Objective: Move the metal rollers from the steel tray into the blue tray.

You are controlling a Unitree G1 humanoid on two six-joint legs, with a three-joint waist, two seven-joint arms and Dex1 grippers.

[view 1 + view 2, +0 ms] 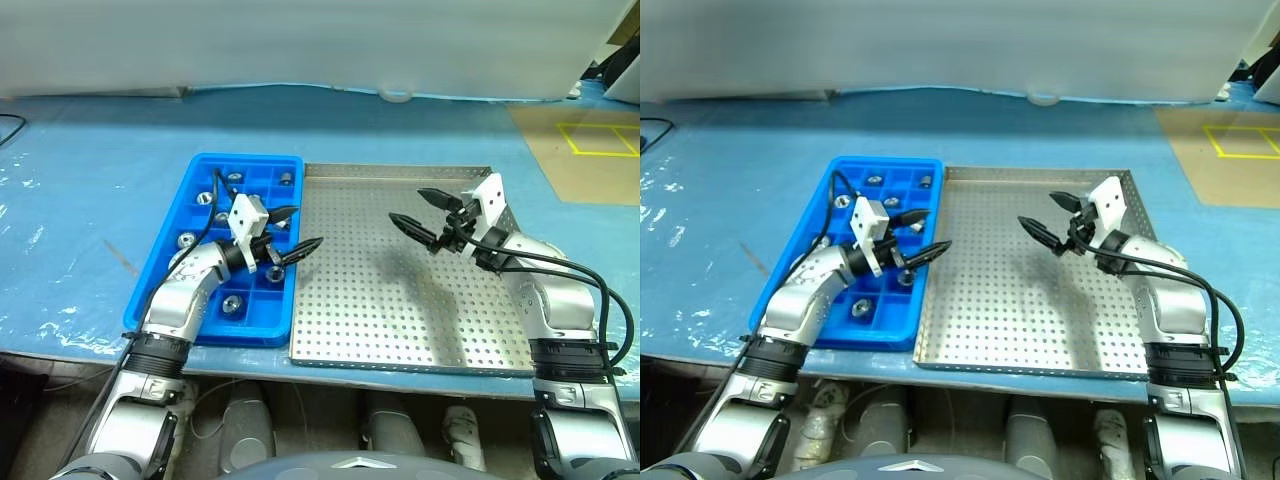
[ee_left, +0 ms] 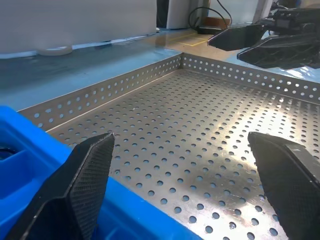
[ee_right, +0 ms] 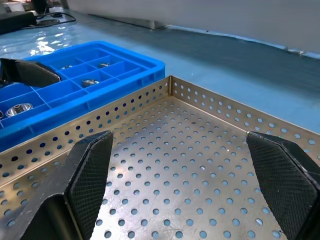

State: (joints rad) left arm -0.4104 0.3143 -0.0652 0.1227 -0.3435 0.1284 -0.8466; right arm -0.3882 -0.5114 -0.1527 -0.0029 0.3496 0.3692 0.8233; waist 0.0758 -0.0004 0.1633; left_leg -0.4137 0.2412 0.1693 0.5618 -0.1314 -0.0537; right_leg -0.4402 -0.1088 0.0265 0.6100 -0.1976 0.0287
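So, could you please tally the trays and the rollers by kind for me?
Blue tray: 1
Steel tray: 1
Rollers: at least 6 in view, all in the blue tray; the left arm covers some compartments
Total: at least 8

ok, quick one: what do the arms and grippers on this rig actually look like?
Both arms have silver-grey metallic shells with black ribbed collars at the joints. Each ends in a white block-shaped wrist housing. The left gripper and right gripper each have two black tapered fingers with a fine woven texture on the pads. Black cables loop loosely along the outside of each forearm.
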